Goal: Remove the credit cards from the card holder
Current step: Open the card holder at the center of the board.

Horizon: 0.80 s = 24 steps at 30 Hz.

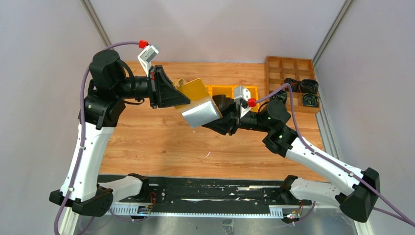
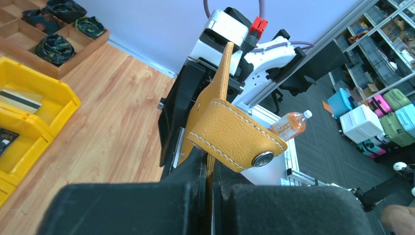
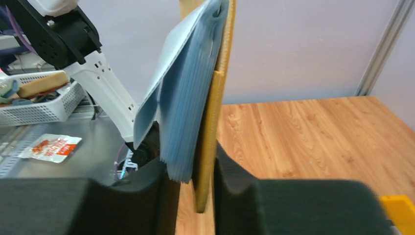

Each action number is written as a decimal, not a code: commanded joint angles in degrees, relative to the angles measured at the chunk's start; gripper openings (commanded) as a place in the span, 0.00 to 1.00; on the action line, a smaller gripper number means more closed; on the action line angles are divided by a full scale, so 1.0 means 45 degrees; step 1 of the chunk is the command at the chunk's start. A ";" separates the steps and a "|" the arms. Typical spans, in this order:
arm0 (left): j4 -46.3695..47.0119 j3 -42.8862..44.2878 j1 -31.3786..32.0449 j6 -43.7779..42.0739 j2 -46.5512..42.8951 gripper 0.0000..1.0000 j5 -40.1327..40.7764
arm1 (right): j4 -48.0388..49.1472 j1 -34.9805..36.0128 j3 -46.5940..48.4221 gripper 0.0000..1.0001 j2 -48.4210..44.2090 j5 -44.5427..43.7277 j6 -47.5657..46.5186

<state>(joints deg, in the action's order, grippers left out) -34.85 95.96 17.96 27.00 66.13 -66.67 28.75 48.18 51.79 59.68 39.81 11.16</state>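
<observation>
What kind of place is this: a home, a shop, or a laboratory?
Most likely a robotics laboratory or workshop. Robot arms are bolted to a wooden table inside plain partition walls, and the left wrist view shows storage shelves with bins and a row of suitcases beyond.

I count two arms in the top view, the left arm and the right arm. Between them is one card holder. The pale sheets fanned inside it sit too close together for me to number. At upper right there is one wooden tray holding four dark bundles. I also see three yellow bins, one bottle and one sachet.
</observation>
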 commanded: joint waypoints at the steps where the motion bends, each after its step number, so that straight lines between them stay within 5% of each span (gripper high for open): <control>1: -0.0148 -0.0016 -0.0113 0.0065 -0.0233 0.00 -0.0242 | 0.0630 -0.0181 0.0418 0.35 -0.0110 0.0028 0.0445; 13: -0.0531 0.0169 -0.0119 -0.0394 -0.0233 0.00 0.0009 | -0.0427 -0.0239 0.0557 0.47 -0.0346 0.2488 -0.0117; 24: -0.1577 0.0276 -0.0114 -0.1626 -0.0311 0.00 0.0523 | 0.0559 -0.0706 0.1005 0.21 0.0066 0.2647 0.1253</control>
<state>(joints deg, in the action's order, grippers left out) -38.92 96.01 17.80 23.07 65.78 -65.23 27.94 46.83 54.17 59.70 50.57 13.72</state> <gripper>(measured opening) 0.027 0.215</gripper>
